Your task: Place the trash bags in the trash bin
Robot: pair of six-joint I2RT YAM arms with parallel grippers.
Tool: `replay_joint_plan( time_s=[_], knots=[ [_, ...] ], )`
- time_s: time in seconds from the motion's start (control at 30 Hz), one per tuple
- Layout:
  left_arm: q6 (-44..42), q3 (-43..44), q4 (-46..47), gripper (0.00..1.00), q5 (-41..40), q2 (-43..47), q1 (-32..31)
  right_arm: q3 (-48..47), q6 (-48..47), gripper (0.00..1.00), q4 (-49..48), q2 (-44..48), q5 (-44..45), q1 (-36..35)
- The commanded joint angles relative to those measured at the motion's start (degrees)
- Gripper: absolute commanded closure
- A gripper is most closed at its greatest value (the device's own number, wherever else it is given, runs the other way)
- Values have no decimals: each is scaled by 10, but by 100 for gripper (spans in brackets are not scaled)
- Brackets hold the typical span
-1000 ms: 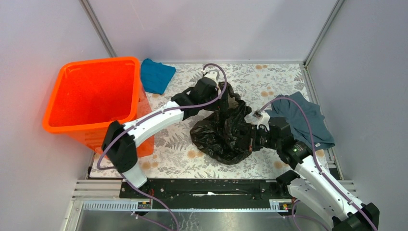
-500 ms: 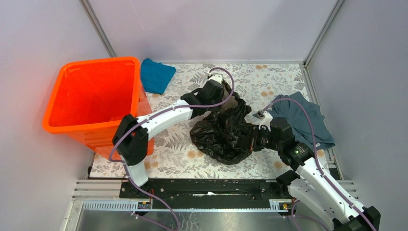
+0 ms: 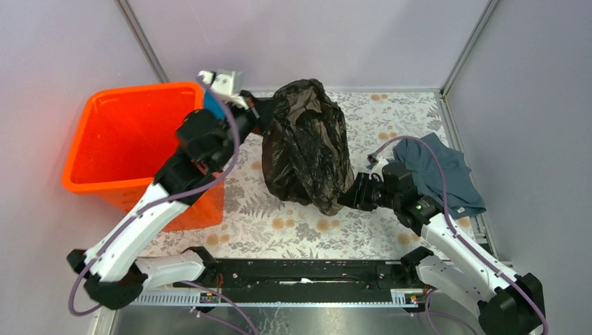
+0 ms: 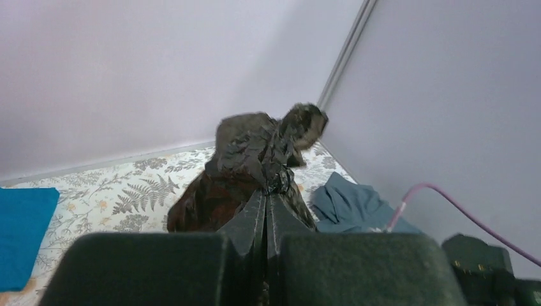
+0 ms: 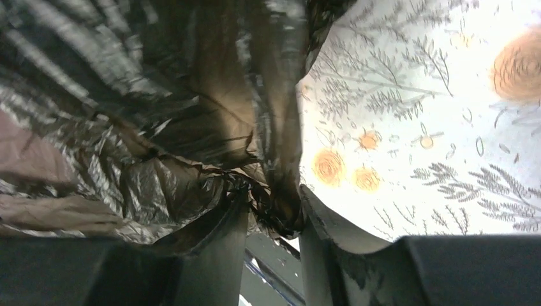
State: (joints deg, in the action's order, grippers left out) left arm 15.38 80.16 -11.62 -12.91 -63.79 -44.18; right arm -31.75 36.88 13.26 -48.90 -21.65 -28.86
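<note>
Fern-and-flower printed table (image 3: 391, 118), boxed in by pale lilac walls with metal corner posts. In the overhead frame: orange trash bin (image 3: 132, 143) at upper left, upright and open-mouthed; black trash bag (image 3: 307, 146) at centre, outside the bin and near its right side, drawn up into a tall creased mass; grey-blue cloth (image 3: 440, 167) at right. Teal cloth (image 4: 22, 229) plain only at lower left of the left wrist frame, mostly hidden behind the arm from above. In all three frames: brown translucence in the stretched film, with printed table at upper right of the right wrist one. Left tool (image 4: 265, 210) pressed fully together, clamped on a twisted pinch of the bag's film. Right tool (image 5: 271, 223) at the bag's lower right end, fingers (image 5: 214, 255) apart, a crumple of film lying in the gap.
</note>
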Motion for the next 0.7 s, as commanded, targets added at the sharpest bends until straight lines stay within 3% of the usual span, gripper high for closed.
replay_joint_plan(
  time_s=[0.0,0.07,0.23,0.37,0.5,0.53,0.67],
  knots=[
    [1,-89,0,100,15,36,-1,-38,-6,59,-39,-1,29,-1],
    [33,-131,-34,100,-23,41,-1,-11,4,58,-51,6,41,-1],
    [61,-213,-65,100,-5,59,0,64,33,61,-39,29,102,-1],
    [31,-203,-88,100,-60,88,0,48,37,42,46,55,195,-1],
    [6,-172,-118,100,-70,85,0,-9,-4,5,82,112,262,2],
    [6,-172,-119,100,-68,87,0,-29,-26,1,80,114,261,4],
    [15,-180,-114,100,-60,96,0,-109,-92,0,61,29,202,24]
  ],
)
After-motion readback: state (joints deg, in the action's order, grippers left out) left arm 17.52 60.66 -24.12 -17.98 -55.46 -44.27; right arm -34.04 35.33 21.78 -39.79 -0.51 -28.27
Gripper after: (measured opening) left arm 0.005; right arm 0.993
